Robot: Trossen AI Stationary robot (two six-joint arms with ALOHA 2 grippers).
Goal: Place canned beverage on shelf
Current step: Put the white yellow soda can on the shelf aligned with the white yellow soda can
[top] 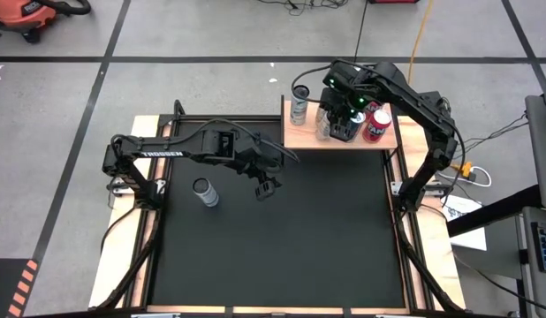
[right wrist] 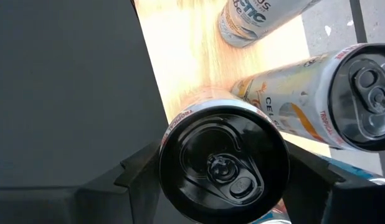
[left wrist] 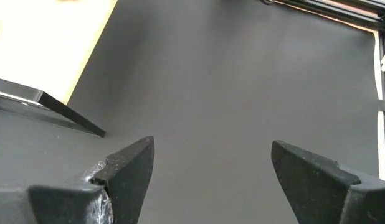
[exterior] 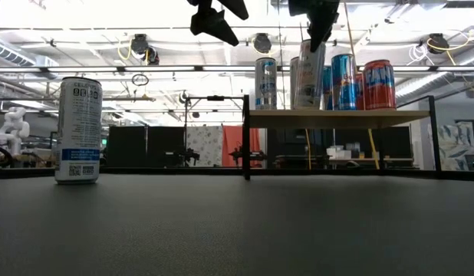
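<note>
cans counted: about seven stood in view, six or so on the shelf (top: 339, 137) at the far right and one lone can (top: 205, 192) on the worktop (top: 282, 230) at the near left.
held can: the right gripper (top: 344, 119) was above the shelf with its jaws closed around a black-topped can (right wrist: 225, 163), which looked to be at or just above the wood.
crowding: a tropical-print can (right wrist: 304, 106) stood just beside the held one, and a red can (top: 376, 123) stood to its right.
risk one: on release or withdrawal, a jaw could have clipped the tropical-print can and toppled it, since the gap between cans was slim.
risk two: the held can sat near the shelf's near edge; a nudge toward the worktop might have sent it over.
risk three: in the low view the held can (exterior: 308, 74) looked slightly tilted, so letting go early could have left it rocking.
left gripper: the left gripper (top: 266, 187) hung over the middle of the worktop, jaws wide and empty.
lone can: tall and narrow, it could have tipped under an off-centre approach.
</note>
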